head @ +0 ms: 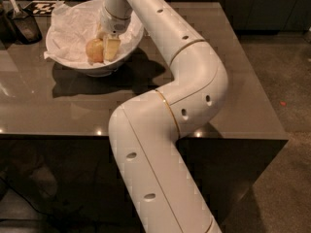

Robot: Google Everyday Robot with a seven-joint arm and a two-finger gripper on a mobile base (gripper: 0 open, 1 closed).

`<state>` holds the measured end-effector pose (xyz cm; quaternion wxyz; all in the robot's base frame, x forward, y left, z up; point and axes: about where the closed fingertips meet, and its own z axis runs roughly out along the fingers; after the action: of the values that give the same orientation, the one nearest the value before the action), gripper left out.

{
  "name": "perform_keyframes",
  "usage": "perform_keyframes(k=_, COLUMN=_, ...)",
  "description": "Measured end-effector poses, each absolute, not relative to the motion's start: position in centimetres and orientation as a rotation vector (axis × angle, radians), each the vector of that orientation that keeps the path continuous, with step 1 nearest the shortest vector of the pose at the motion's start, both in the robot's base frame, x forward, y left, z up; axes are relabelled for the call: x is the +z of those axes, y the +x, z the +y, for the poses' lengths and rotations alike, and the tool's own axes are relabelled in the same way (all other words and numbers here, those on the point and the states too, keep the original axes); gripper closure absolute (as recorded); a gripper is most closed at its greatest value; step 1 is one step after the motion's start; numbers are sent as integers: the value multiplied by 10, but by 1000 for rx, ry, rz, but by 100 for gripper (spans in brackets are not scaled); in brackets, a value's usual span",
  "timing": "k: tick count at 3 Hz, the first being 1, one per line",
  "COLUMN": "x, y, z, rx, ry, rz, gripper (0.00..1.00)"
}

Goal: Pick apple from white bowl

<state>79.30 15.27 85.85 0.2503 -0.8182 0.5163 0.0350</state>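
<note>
White bowl (104,68): end effector (104,46) beside apple (93,51)

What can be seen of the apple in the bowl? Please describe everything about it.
The apple is small and round, with smooth pale yellow skin and a reddish-orange tint. It looks whole, and no stem shows. It lies inside the white bowl, on the crumpled white paper that lines it, toward the bowl's near side. The gripper is down in the bowl, right against the apple's side that faces the arm. Whether it grips the fruit cannot be told.
</note>
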Motion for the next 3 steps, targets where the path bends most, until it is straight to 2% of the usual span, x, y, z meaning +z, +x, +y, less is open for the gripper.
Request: perform_keyframes(k=3, x=878, y=793, z=157, rx=-7, ry=-2235, rz=1417, gripper=100)
